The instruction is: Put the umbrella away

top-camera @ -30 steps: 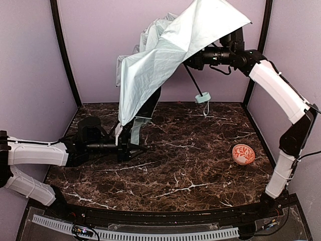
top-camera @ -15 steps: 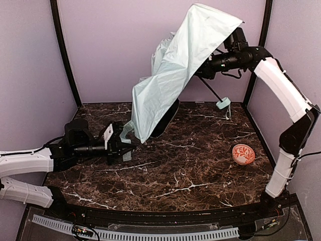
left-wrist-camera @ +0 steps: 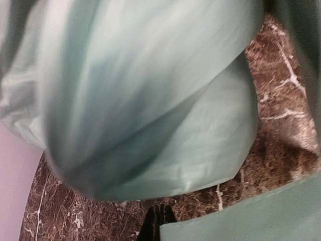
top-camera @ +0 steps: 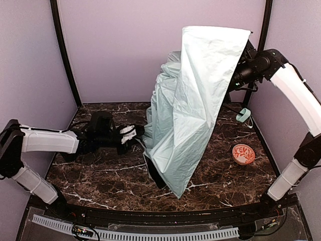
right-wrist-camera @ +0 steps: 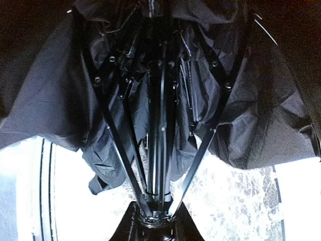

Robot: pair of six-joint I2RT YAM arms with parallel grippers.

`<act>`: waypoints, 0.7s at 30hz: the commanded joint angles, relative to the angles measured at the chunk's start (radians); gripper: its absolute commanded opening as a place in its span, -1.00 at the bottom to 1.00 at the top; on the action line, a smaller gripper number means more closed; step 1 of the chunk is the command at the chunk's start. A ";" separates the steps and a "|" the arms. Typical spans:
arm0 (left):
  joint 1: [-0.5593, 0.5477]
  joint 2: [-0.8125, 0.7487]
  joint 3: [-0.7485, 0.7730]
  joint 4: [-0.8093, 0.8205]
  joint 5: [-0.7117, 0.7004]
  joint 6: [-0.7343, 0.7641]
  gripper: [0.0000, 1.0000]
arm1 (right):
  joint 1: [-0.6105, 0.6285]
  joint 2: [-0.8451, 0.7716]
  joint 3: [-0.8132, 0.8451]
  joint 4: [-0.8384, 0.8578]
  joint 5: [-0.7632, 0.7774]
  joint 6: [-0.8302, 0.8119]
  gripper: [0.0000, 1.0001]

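Hanging from the raised right arm point(top-camera: 296, 95) at the back right, the umbrella point(top-camera: 195, 100) draped its pale mint canopy down to the marble worktop point(top-camera: 100, 175), its small mint handle point(top-camera: 244, 114) dangling behind the orange-red bowl point(top-camera: 243, 154). The right fingers point(right-wrist-camera: 123, 231) were clenched where the black shaft and ribs converged under the dark lining. The left fingers point(top-camera: 130, 132) lay just beside the canopy's left edge, blurred fabric filling their camera, and they were clenched shut.
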 commanded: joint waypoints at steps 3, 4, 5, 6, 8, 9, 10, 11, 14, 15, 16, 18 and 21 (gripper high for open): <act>0.040 0.208 0.071 0.274 -0.066 0.182 -1.00 | 0.044 -0.019 -0.026 0.050 -0.109 -0.075 -1.00; 0.040 0.234 0.092 0.275 -0.049 0.186 -1.00 | 0.044 -0.021 -0.030 0.065 -0.114 -0.067 -1.00; 0.040 0.264 0.112 0.269 -0.031 0.185 -1.00 | 0.044 -0.023 -0.036 0.079 -0.121 -0.059 -1.00; 0.040 0.284 0.120 0.269 -0.015 0.179 -1.00 | 0.044 -0.025 -0.046 0.093 -0.128 -0.055 -1.00; 0.040 0.312 0.117 0.300 0.006 0.149 -1.00 | 0.044 -0.017 -0.064 0.112 -0.153 -0.047 -1.00; 0.040 0.321 0.111 0.318 0.016 0.134 -1.00 | 0.044 -0.006 -0.069 0.117 -0.164 -0.041 -1.00; 0.040 0.327 0.102 0.337 0.023 0.121 -1.00 | 0.045 -0.002 -0.071 0.117 -0.177 -0.040 -1.00; 0.040 0.331 0.091 0.368 0.023 0.111 -1.00 | 0.045 0.032 -0.069 0.112 -0.186 -0.040 -1.00; 0.040 0.347 0.071 0.450 -0.013 0.107 -1.00 | 0.046 0.093 -0.045 0.097 -0.189 -0.021 -1.00; 0.040 0.353 0.077 0.456 -0.026 0.113 -1.00 | 0.047 0.110 -0.038 0.103 -0.189 -0.005 -1.00; 0.040 0.359 0.084 0.460 -0.033 0.121 -1.00 | 0.048 0.127 -0.029 0.108 -0.191 0.010 -1.00; 0.040 0.366 0.092 0.483 -0.033 0.115 -1.00 | 0.056 0.155 -0.007 0.124 -0.183 0.042 -1.00; 0.040 0.359 0.103 0.494 -0.019 0.077 -1.00 | 0.061 0.183 0.022 0.144 -0.171 0.083 -1.00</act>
